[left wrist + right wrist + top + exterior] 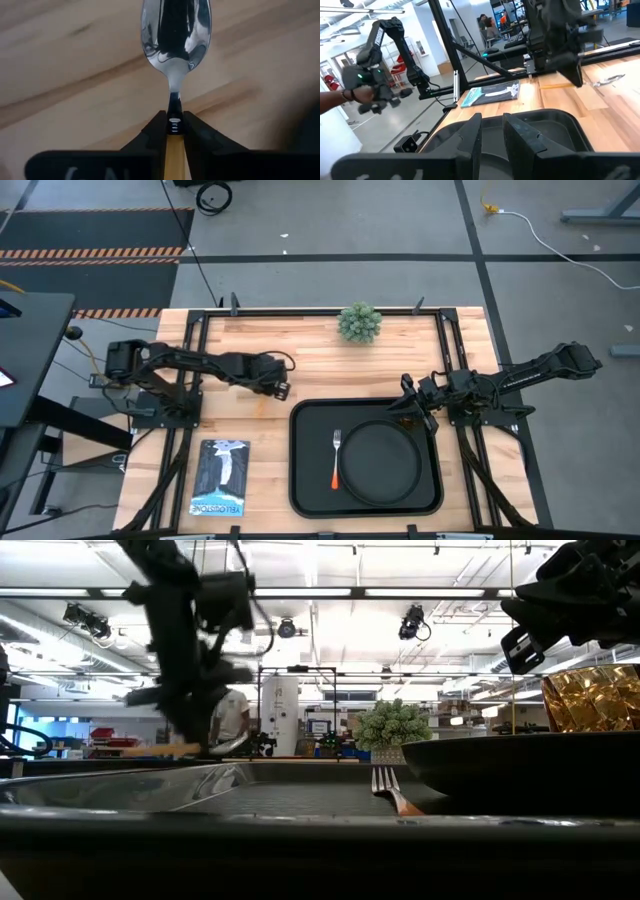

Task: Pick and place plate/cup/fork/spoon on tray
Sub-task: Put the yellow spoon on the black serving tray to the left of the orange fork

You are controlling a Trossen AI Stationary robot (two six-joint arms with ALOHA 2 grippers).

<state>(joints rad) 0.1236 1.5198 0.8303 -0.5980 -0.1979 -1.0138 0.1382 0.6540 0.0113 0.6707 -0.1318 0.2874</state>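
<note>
1. Nearest you in the low view sits the tray [130,802], with the fork [336,457] lying inside it just left of the plate [381,461]
2. Your left hand [282,389] hovers over the bare table [310,360], left of the tray, its fingers [156,131] clamped on the yellow handle of the spoon [175,37]
3. Your right hand [409,409] is at the tray's far right corner above the cup [592,696]; you cannot tell how far it is open

The wooden bench [300,350] stands on a grey floor [350,225]. Long bright lights [330,592] hang from the white ceiling [330,625] above.
</note>
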